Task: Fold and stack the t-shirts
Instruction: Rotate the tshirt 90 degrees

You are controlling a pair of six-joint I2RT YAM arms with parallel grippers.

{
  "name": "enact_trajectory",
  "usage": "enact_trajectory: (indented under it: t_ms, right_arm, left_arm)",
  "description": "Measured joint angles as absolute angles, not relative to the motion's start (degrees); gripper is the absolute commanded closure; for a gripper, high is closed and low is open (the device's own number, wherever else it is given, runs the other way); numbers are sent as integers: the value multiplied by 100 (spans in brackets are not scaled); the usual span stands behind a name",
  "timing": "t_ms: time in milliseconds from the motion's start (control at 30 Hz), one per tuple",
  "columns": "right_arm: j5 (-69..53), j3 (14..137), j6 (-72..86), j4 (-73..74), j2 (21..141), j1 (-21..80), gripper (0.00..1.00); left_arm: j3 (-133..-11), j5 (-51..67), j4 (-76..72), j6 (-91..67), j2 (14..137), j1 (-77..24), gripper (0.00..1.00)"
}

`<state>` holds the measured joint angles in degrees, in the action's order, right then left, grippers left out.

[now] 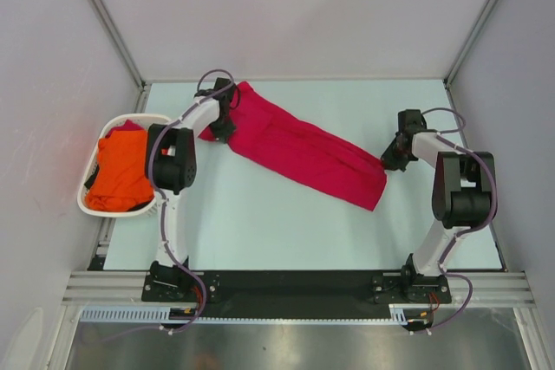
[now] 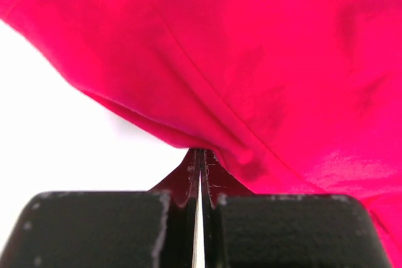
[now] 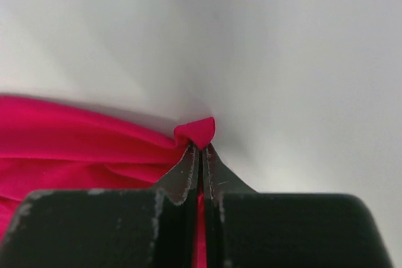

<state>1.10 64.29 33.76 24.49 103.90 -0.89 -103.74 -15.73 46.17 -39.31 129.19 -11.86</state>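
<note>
The crimson t-shirt (image 1: 295,149) is stretched in a long band across the table, from back left to middle right. My left gripper (image 1: 222,127) is shut on its left end; in the left wrist view the cloth (image 2: 251,61) fills the frame above the closed gripper (image 2: 200,154). My right gripper (image 1: 388,160) is shut on the shirt's right corner; a small tuft of red cloth (image 3: 196,131) sticks out past the closed gripper (image 3: 201,149). The orange t-shirt (image 1: 121,171) lies crumpled in the basket at the left.
The white oval basket (image 1: 94,205) sits at the table's left edge, with a bit of dark red cloth at its back. White walls and metal frame posts enclose the table. A black rail runs along the near edge.
</note>
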Motion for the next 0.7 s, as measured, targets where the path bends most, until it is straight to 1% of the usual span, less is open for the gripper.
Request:
enact_trajectory:
  t_ms: [167, 300, 500, 700]
  right_arm:
    - [-64, 5946, 3489, 2493, 10005, 25, 100]
    - [-180, 5546, 3627, 2484, 9675, 357, 100]
    - [-263, 4947, 3959, 2418, 9181, 1393, 100]
    - [-163, 4888, 4211, 2366, 9131, 2443, 100]
  left_arm:
    - [-11255, -1470, 4890, -3743, 13410, -1186, 100]
    - [-12147, -1409, 5137, -3594, 13852, -1205, 100]
    - [-13074, -1146, 5251, -3415, 14267, -1271, 100]
    - [-13161, -869, 5183, -3236, 14331, -1455, 100]
